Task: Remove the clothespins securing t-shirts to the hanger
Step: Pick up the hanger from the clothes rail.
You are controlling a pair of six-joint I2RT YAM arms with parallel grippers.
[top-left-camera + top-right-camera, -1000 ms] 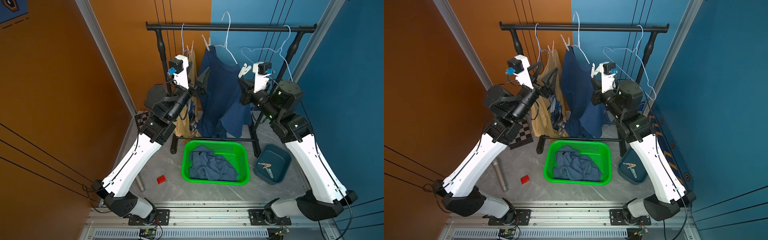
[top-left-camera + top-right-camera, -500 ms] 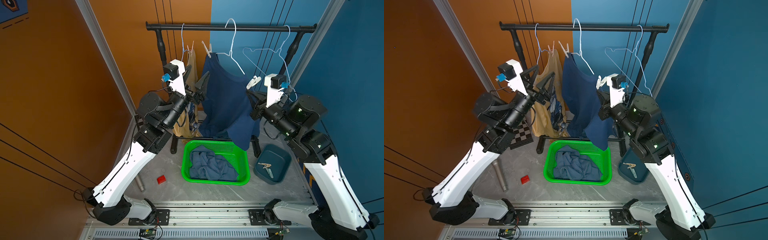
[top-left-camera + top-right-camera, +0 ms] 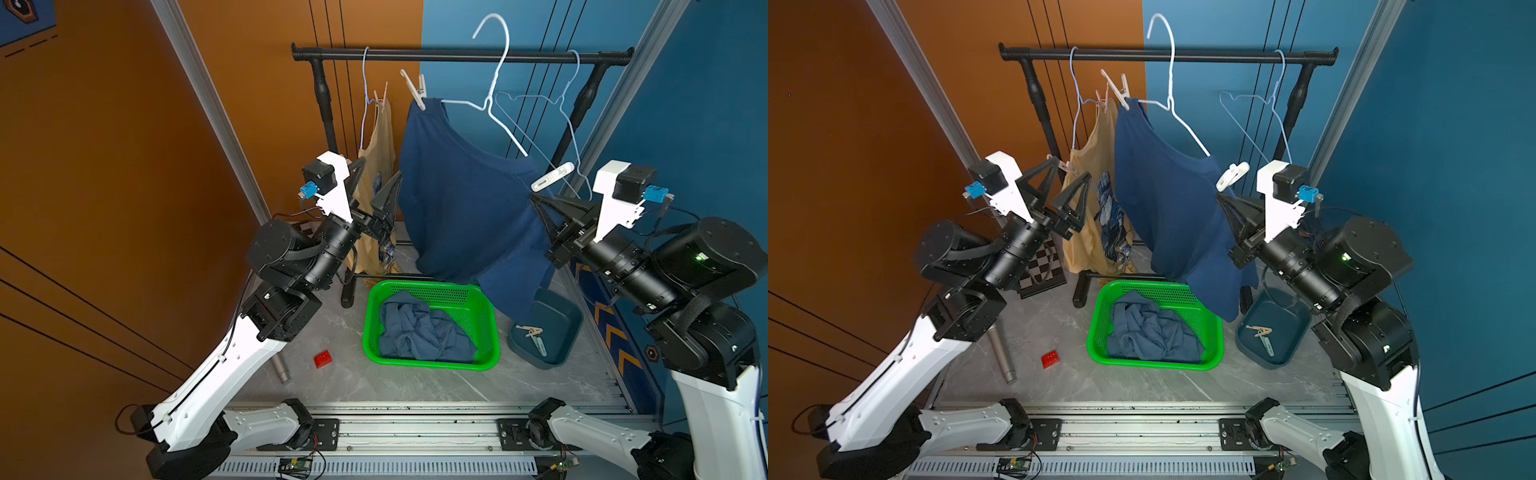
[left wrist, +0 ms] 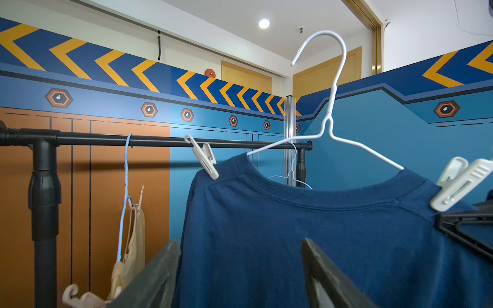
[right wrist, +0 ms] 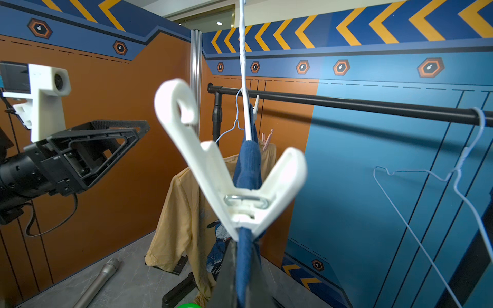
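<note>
The floor (image 3: 374, 386) is grey, marble-patterned stone, boxed in by orange wall on the left and blue wall on the right. 1 green basket (image 3: 430, 365) sits on it near the middle. Just right of the basket stands 1 dark blue tub (image 3: 566, 309). Left of the basket, well apart from it, lies 1 small red block (image 3: 323, 358), and just left of the block lies 1 grey microphone (image 3: 1003, 353). At the far left, by the orange wall, a chequered board (image 3: 1042, 270) lies partly hidden. The black rack foot (image 3: 347, 291) stands just beyond the basket's far left corner.
</note>
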